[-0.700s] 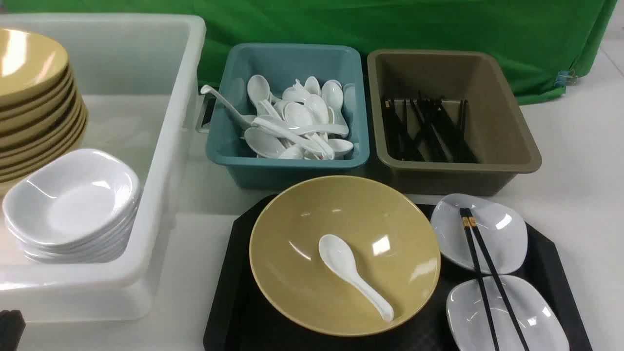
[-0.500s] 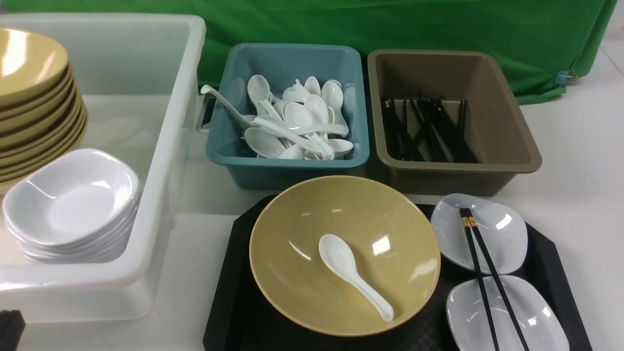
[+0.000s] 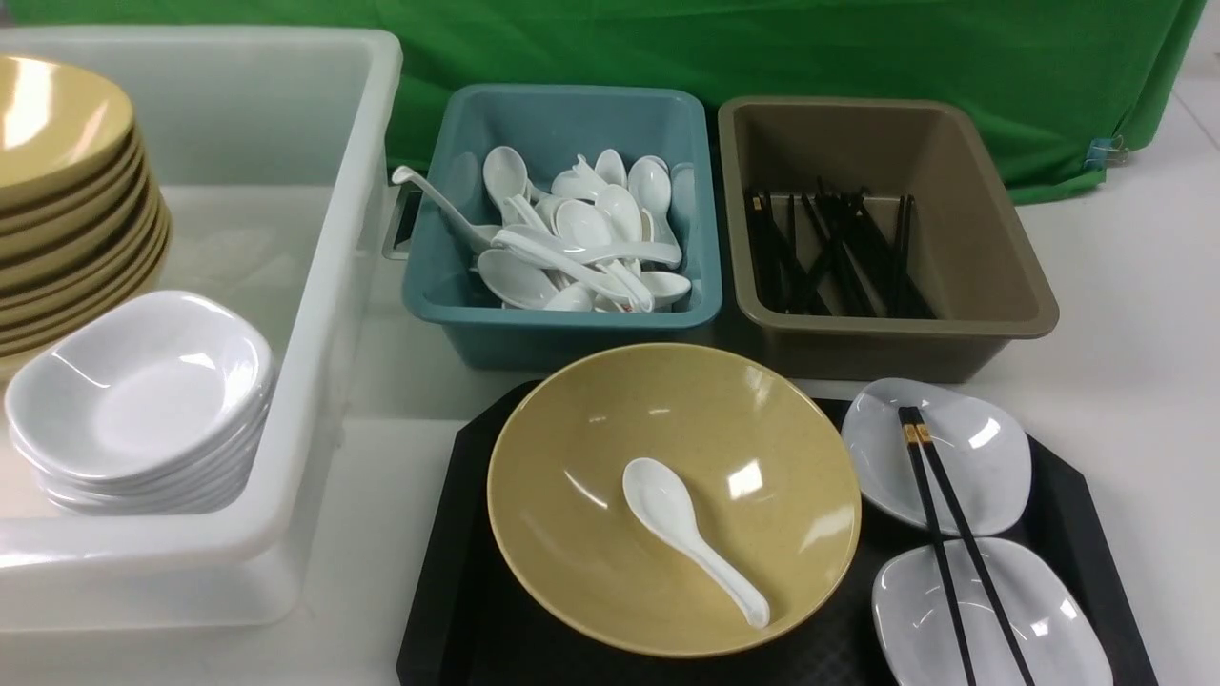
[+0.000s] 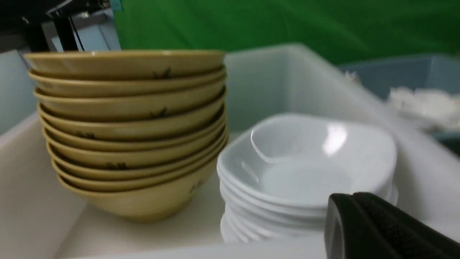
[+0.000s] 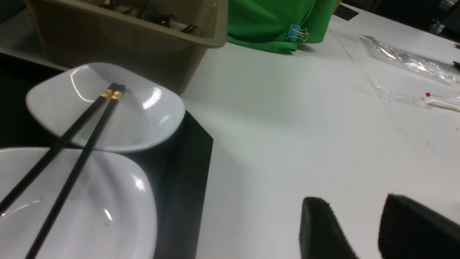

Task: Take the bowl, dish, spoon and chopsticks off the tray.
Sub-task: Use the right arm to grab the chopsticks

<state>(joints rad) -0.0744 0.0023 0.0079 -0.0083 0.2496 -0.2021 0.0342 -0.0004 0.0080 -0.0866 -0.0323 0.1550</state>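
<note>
The mustard-yellow bowl (image 3: 591, 438) sits on the black tray (image 3: 448, 591) with the white spoon (image 3: 686, 534) lying inside it. To its right, two white dishes (image 3: 972, 457) (image 3: 1039, 619) lie on the tray, and the black chopsticks (image 3: 953, 543) rest across both. Neither gripper shows in the front view. My left gripper (image 4: 350, 197) is shut and empty, close to the stacked white dishes in the tub. My right gripper (image 5: 354, 201) stands open with nothing in it, over bare table to the right of the tray (image 5: 187, 180), apart from the chopsticks (image 5: 72, 144).
A large white tub (image 3: 324, 286) at the left holds stacked yellow bowls (image 3: 67, 191) and stacked white dishes (image 3: 143, 400). Behind the tray stand a teal tub (image 3: 562, 329) of spoons and a brown tub (image 3: 886, 338) of chopsticks. A plastic bag (image 5: 409, 64) lies far right.
The dark tip of my left gripper at the front view's lower left corner has slipped out of that view. Nothing on the tray has moved.
</note>
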